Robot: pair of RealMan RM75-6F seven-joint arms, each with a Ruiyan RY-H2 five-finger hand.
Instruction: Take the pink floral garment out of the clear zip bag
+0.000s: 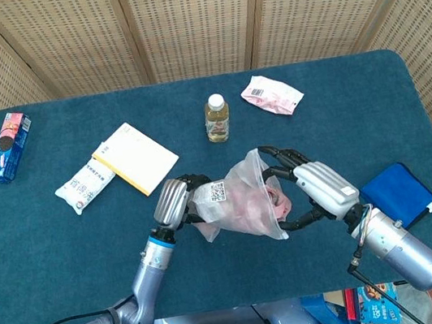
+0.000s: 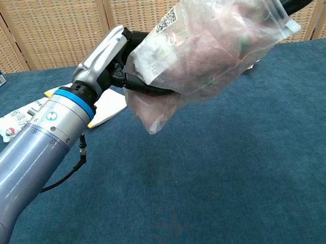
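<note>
Left hand [image 1: 175,204] clamped on bag [image 1: 243,200]; garment [image 1: 274,194] blurred inside. Right hand [image 1: 312,189] spread at mouth, grip unclear; chest view crops it.

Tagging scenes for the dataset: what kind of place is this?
Probably a staged lab tabletop rig: blue felt-covered table, woven screen panels behind, assorted props like a drink bottle and snack packet.

bright even overhead light, soft faint shadows; both views sharp, mild sheen on bag plastic.
</note>
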